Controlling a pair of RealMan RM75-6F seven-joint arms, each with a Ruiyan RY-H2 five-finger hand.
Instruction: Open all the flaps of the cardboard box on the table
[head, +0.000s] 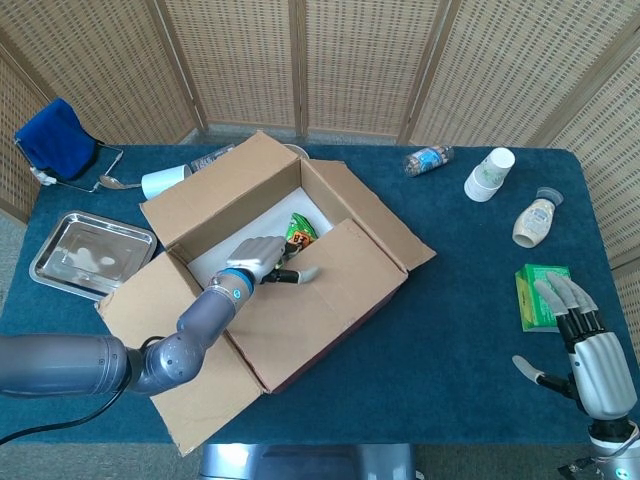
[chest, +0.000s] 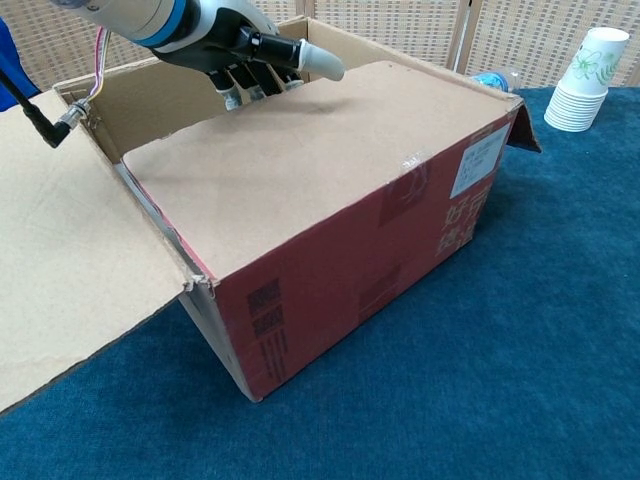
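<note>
The cardboard box (head: 345, 318) stands mid-table, red-sided in the chest view (chest: 360, 270). Its near flap (head: 320, 290) (chest: 300, 160) lies folded over the opening. The left flap (head: 170, 345) (chest: 70, 240), back flap (head: 220, 185) and right flap (head: 375, 215) are spread outward. My left hand (head: 262, 262) (chest: 235, 45) is at the near flap's inner edge, thumb stretched above the cardboard, fingers dipping below the edge into the box. A green packet (head: 298, 233) lies inside. My right hand (head: 585, 350) hovers open at the lower right, far from the box.
A metal tray (head: 90, 252) and blue cloth (head: 55, 138) sit at the left, a tipped white cup (head: 165, 181) behind the box. On the right are a plastic bottle (head: 428, 159), stacked paper cups (head: 490, 173) (chest: 590, 80), a white bottle (head: 533, 221) and a green carton (head: 540, 295).
</note>
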